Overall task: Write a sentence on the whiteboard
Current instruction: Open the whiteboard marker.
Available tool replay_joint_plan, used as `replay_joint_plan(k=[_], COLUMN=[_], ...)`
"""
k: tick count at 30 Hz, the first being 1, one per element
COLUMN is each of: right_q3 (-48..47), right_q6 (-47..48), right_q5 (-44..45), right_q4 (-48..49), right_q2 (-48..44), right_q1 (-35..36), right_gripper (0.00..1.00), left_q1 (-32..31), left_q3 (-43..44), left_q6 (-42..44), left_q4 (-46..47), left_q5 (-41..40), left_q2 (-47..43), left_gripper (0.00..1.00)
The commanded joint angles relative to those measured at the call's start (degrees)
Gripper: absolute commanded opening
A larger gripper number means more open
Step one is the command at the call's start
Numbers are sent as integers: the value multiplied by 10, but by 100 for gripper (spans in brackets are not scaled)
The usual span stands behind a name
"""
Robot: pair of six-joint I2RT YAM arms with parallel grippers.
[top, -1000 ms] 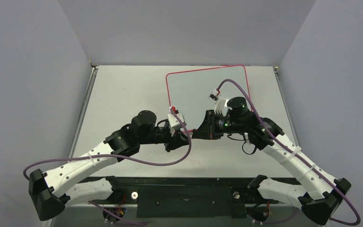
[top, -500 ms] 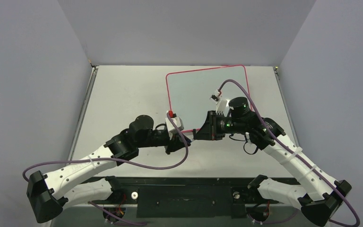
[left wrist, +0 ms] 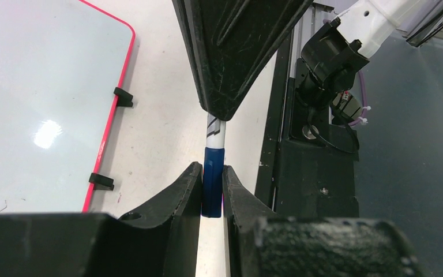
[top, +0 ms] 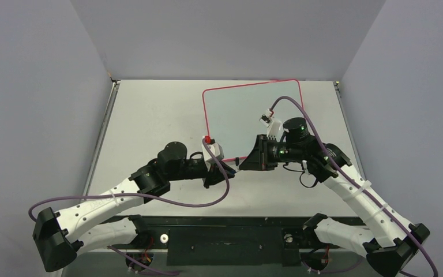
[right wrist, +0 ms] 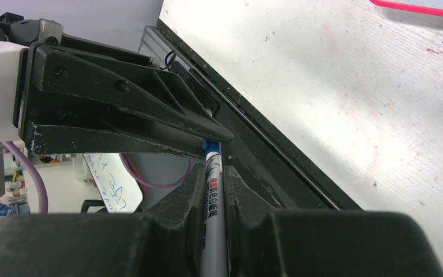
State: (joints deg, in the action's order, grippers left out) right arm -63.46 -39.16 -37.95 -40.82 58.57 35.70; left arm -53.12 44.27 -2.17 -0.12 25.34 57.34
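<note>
The pale grey surface (top: 150,115) is boxed in by plain walls (top: 34,86) on its left, far and right sides. A black rail (top: 225,222) runs along its near edge, where the arm bases sit. The whiteboard (top: 236,109) lies flat on the far right half, its thin red rim close to the far wall. A broad bare stretch of surface lies to its left, and a narrower strip runs between the board and the rail.

The left arm (top: 115,193) and right arm (top: 346,179) both reach inward and meet nose to nose in the middle, by the board's near left corner. A purple cable (top: 196,200) sags low beneath the left wrist.

In the left wrist view, the board's rim with two small black clips (left wrist: 123,97) runs just beside the claws. The meeting point is off the board, above the bare strip.

The left claw (left wrist: 212,173) is pinched onto the blue cap (left wrist: 212,190) of a marker (left wrist: 214,131). The cap sits upright between the two fingers, and the white barrel rises from it into the tip of the other claw. The right claw (right wrist: 213,173) is pressed together on that white printed barrel. Its blue end meets the left claw's tip. The two claws stand in line, almost touching, with only a short length of barrel showing between them.
</note>
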Motion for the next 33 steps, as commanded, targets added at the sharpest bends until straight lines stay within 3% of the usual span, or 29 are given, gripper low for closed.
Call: replay_joint_plan(k=[1, 10, 18, 27, 33], right_q3=[-34, -41, -41, -34, -29], right_q6=[30, 44, 51, 57, 59], right_q5=[22, 14, 38, 96, 110], right_q4=[-13, -32, -39, -51, -56], right_q2=[-38, -42, -50, -59, -64], right_q1=[-32, -57, -70, -71, -71], right_gripper=[0, 0, 0, 0, 0], left_q1=[24, 41, 46, 48, 51], left_q3=[-32, -49, -71, -129, -151], left_q6=[-11, -27, -70, -201, -339], left_q4=[-89, -80, -74, -108, -183], left_q5=[-33, -66, -163, -383, -537], left_q2=[1, -12, -49, -125, -138], left_gripper=[0, 0, 0, 0, 0])
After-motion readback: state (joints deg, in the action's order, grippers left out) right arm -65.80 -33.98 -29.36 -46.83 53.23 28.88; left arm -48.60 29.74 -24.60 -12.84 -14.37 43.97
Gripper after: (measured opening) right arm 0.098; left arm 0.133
